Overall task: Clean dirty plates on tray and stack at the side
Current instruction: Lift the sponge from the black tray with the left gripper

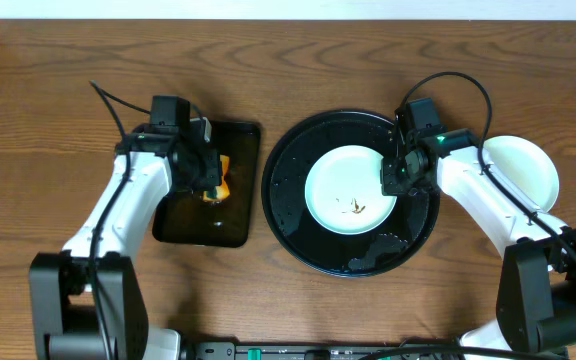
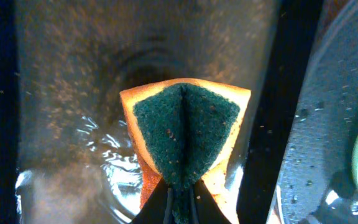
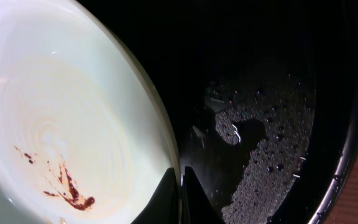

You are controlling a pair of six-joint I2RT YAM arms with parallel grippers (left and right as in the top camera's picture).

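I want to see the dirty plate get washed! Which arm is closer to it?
Right. The right gripper pinches the rim of the plate on the round tray. The left gripper is off to the side, holding a sponge over the small tray.

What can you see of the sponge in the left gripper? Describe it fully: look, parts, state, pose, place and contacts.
The sponge is soft orange-yellow foam with a dark green scouring face flecked with pale specks. It is pinched so the green face folds inward along a central crease, fanning out like a wedge. The left gripper is shut on its narrow end. It sits over the small rectangular black tray, where shallow water ripples around it, so it seems to dip in.
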